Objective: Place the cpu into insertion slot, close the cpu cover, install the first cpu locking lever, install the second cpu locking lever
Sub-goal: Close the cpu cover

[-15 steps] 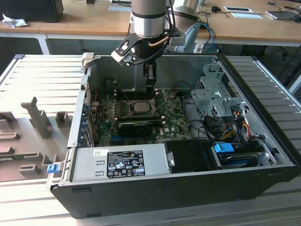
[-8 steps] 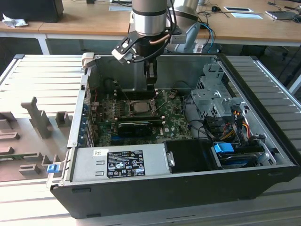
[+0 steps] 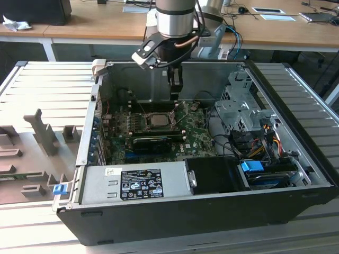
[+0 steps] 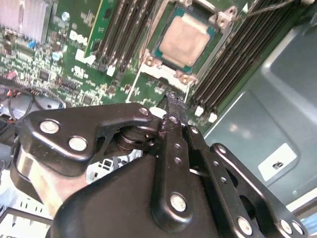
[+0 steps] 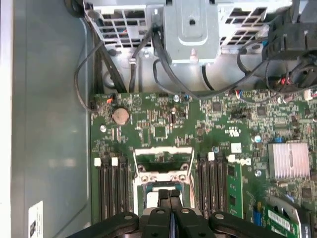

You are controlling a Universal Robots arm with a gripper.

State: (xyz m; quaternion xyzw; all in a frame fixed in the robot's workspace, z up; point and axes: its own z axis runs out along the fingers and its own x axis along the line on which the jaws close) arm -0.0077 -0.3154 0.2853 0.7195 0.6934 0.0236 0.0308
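Note:
The cpu, a square chip with a dull silver top, lies flat in the insertion slot on the green board; in the exterior view the cpu is at the case's middle. The cpu cover, a thin silvery frame with a window, is swung back off the chip, and the cpu cover shows as a silvery plate beside the socket. My gripper is shut with nothing between its fingers, its tips close to the cover's edge. In the exterior view the gripper hangs just behind the socket. A thin wire lever stands free.
A long black card lies just in front of the socket. Memory slots flank it on both sides. The power supply fills the case's front; a drive cage and loose cables crowd the exterior view's right. A finned heat sink sits nearby.

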